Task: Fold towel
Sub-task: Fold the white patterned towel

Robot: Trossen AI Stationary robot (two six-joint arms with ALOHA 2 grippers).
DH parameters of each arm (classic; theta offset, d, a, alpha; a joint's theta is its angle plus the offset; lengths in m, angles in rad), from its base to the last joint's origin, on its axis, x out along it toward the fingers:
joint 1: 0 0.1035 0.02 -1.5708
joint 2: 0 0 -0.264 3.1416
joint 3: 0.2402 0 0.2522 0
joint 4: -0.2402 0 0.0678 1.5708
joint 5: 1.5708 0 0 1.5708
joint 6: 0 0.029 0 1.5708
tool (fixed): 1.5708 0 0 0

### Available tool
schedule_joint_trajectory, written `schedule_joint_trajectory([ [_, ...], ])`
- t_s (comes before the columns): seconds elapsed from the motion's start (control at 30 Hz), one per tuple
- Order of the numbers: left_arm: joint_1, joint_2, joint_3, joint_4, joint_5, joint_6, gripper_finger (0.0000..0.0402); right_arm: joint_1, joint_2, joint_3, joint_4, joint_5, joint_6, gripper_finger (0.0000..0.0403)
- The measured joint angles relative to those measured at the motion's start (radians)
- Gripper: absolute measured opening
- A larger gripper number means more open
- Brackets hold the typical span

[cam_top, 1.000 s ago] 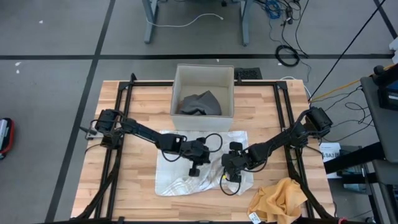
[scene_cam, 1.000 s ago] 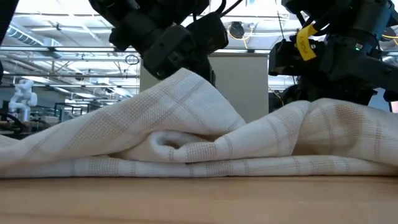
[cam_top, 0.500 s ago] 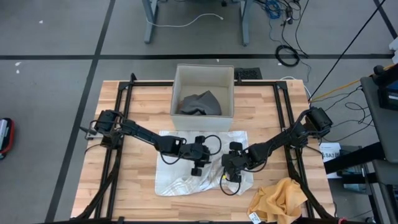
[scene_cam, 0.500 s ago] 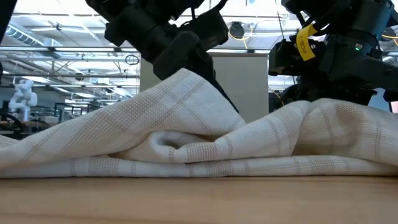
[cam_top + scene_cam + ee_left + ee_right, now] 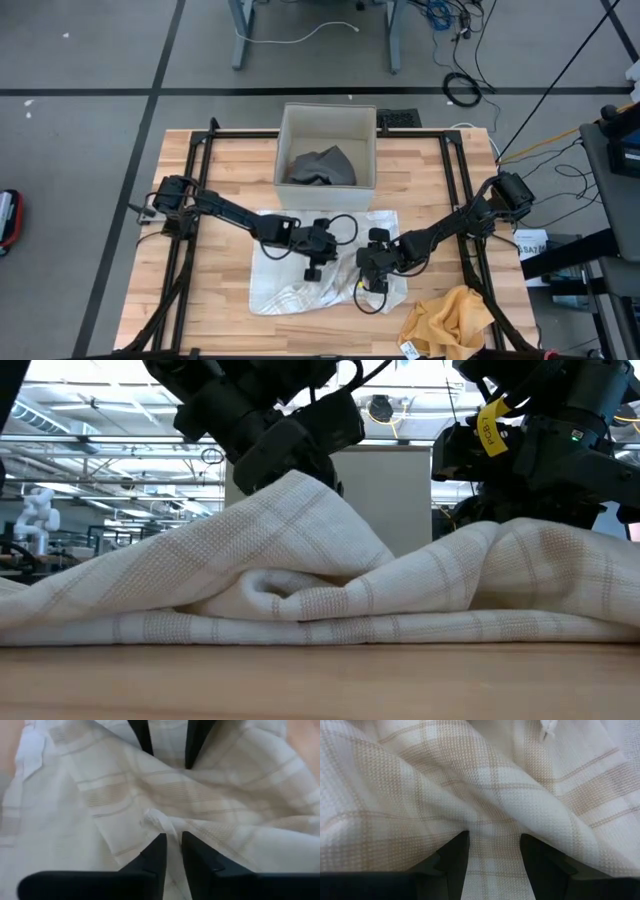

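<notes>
The crumpled towel [image 5: 325, 275] lies under both tools, left tool [image 5: 171, 845] closing on a fold and right tool [image 5: 494, 847] part open.

towel [image 5: 300, 285] hides table [image 5: 210, 300] beneath, bin [image 5: 327, 122] holds dark grey cloth

A white towel [image 5: 330, 585] with faint tan checked lines lies rumpled across the wooden table [image 5: 320, 682], rising in two humps with a soft rolled fold between them. The left gripper [image 5: 290, 445] sits at the peak of the taller hump on the picture's left, its fingertips hidden by the cloth. The right gripper [image 5: 530, 455], carrying a yellow tag [image 5: 487, 428], hangs just above the lower hump, with a beige panel [image 5: 385, 495] standing behind both.
</notes>
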Motion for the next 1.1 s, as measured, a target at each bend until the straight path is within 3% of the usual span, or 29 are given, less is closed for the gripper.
schedule_joint_trajectory([
  [0.23, 0.0, 0.0, 0.0, -0.007, -0.04, 0.069, 0.0006, 0.0, 0.0, 0.0, 0.005, 0.0, 0.006, 0.0169],
  [0.43, -0.002, -0.022, -0.001, -0.056, -0.07, 0.105, 0.0002, 0.0, 0.0, 0.0, 0.005, 0.0, 0.008, 0.0169],
  [0.57, -0.013, -0.086, 0.0, -0.142, -0.143, 0.136, 0.0002, 0.0, 0.0, 0.0, -0.001, 0.0, 0.008, 0.0169],
  [0.8, -0.044, -0.271, 0.01, -0.406, -0.278, 0.134, 0.0001, 0.0, 0.0, 0.0, -0.011, -0.001, 0.008, 0.0169],
  [0.93, -0.064, -0.356, 0.01, -0.667, -0.366, 0.057, 0.0001, 0.0, 0.0, 0.0, -0.015, -0.001, 0.008, 0.0169],
  [1.1, -0.08, -0.381, 0.009, -0.998, -0.383, -0.093, 0.0, 0.0, 0.0, 0.0, -0.021, -0.001, 0.008, 0.0169],
])
